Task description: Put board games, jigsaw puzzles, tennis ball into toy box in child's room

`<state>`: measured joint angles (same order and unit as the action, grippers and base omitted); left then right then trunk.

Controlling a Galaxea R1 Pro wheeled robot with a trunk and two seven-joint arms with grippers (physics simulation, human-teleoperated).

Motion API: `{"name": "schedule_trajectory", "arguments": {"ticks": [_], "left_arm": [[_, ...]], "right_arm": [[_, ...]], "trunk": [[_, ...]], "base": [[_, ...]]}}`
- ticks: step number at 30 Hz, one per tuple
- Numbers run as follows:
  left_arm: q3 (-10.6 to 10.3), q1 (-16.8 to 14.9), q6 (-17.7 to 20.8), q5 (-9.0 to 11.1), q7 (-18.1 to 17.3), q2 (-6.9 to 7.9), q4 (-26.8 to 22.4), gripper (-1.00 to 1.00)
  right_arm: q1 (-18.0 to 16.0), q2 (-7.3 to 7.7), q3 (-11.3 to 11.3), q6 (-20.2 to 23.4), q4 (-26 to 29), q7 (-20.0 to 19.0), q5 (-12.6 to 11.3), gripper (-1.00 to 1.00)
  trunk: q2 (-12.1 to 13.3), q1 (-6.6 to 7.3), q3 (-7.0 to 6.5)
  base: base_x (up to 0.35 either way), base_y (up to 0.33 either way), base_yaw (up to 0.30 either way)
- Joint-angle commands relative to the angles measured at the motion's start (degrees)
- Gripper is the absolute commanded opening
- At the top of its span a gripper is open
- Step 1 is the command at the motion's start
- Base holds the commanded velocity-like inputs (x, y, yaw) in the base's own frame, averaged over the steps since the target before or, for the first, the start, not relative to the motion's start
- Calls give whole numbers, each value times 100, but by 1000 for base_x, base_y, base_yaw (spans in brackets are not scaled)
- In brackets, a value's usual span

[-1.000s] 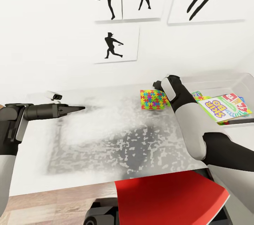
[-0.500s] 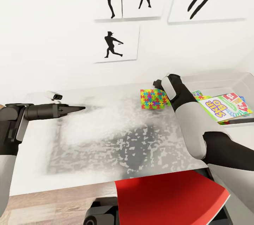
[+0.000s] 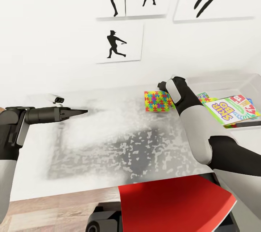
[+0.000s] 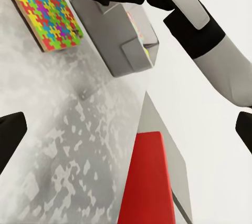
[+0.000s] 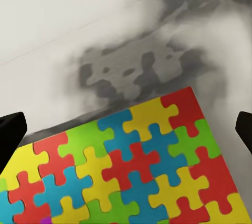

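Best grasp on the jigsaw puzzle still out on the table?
The jigsaw puzzle lies flat on the table, so only a thin edge offers a hold. Probably come from above with the right gripper, already open over it, and pinch across the edge nearest the toy box.

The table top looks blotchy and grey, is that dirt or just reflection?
Reflection, most likely: in the head view the glossy table carries broken grey patches, darkest near the middle of the front edge. The left wrist view repeats the mottling beside the jigsaw puzzle; the right wrist view shows blurred dark smudges beyond the sharply rendered puzzle.
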<state>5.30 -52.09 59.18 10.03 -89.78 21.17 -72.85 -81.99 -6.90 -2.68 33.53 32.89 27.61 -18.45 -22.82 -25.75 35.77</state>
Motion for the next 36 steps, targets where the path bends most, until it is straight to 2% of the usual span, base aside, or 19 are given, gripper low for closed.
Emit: {"name": "schedule_trajectory", "arguments": {"ticks": [1, 18, 24, 36], "left_arm": [[-2, -3, 60, -1, -22, 2, -1, 100], [32, -3, 66, -1, -22, 16, -1, 100], [79, -28, 82, 41, -22, 80, -63, 100], [65, -300, 82, 69, -22, 76, -119, 100]], "right_arm": [[-3, -1, -13, 6, 7, 43, -55, 100], [-10, 4, -20, -4, 33, 43, -54, 100], [-18, 4, -23, -4, 62, 45, -54, 100], [-33, 1, -31, -4, 77, 57, -54, 100]], "trunk": [[-10, -3, 13], [-10, -3, 163], [-10, -3, 219], [-10, -3, 237]], "base": [[0, 0, 0], [0, 0, 0], [0, 0, 0], [0, 0, 0]]}}
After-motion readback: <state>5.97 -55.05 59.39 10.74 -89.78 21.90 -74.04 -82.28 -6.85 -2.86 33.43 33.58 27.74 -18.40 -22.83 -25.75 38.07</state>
